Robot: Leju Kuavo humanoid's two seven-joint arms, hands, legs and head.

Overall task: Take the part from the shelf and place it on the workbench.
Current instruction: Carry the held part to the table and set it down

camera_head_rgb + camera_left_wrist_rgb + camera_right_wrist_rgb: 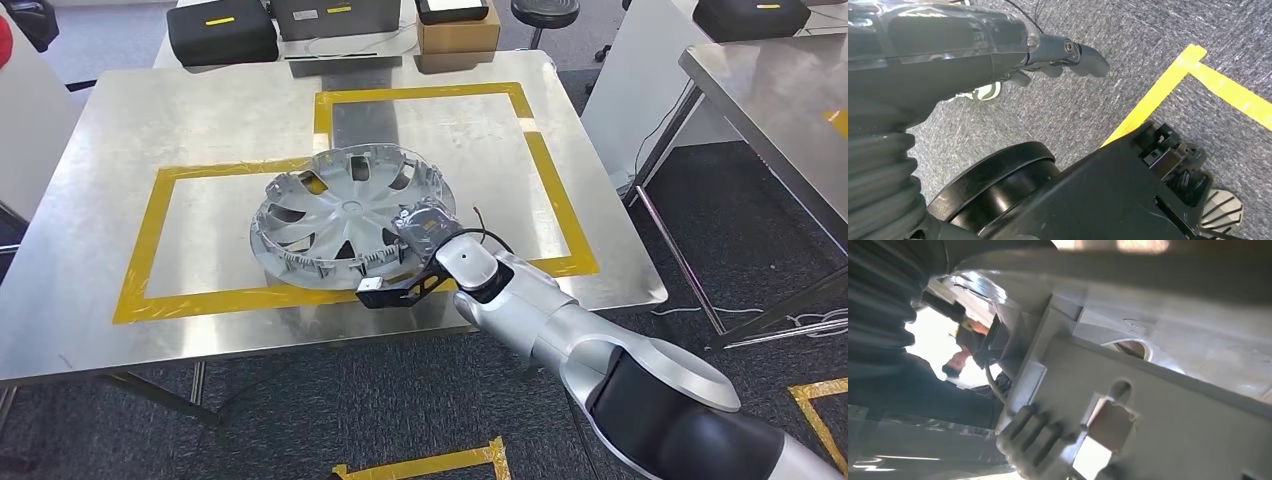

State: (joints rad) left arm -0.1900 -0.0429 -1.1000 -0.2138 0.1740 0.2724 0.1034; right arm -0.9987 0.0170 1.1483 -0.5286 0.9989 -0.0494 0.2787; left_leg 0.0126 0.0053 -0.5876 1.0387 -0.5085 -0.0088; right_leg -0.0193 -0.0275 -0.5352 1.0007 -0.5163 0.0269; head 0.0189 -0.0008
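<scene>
A: Where is the left robot hand (1068,57)?

B: Hanging over carpet by yellow floor tape (1168,92), far from the part, fingers extended, holding nothing.

A: And the hubcap (345,215)?

B: On the desk (120,150), tilted, straddling the yellow tape rectangle (150,235); its near-right rim is lifted.

A: Which robot hand is nearer?

B: The right robot hand (425,228), at that raised rim. Its wrist view shows a thumb (1028,437) pressed on the rim's underside, so it grips it.

A: Any containers?

B: Black cases (220,30) beyond the hubcap, closed.

Workshop/lab: steel workbench (120,150) w/ yellow tape (150,225) outlines, black equipment cases (220,30), carpet floor (330,410).
</scene>
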